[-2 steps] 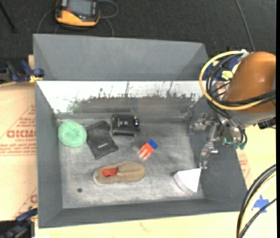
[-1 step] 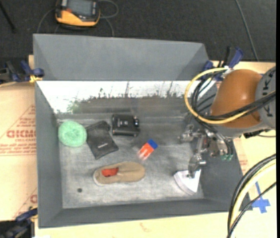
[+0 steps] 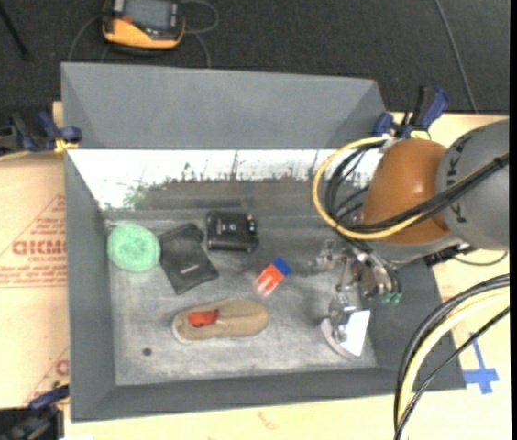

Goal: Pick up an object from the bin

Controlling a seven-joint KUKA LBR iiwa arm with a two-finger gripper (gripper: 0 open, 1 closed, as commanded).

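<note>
Robot arm (image 3: 405, 191) w/ orange cover reached into bin (image 3: 89, 273) from the right. Its gripper (image 3: 344, 317) hung low at the bin's front-right corner, directly over a small white thing (image 3: 356, 339) lying near the right wall. Whether it touched, or whether it was open or closed, couldn't be told. Nearest neighbour was a red-and-blue piece (image 3: 271, 278) to the left, apart. Further left lay a tan oblong (image 3: 226, 321), black box (image 3: 231, 230), dark pouch (image 3: 185, 258) and green ball (image 3: 133, 247). Likely best approach: centre over the white thing, stay clear of the wall, close only once astride it, then lift straight up, watching for slip.
</note>
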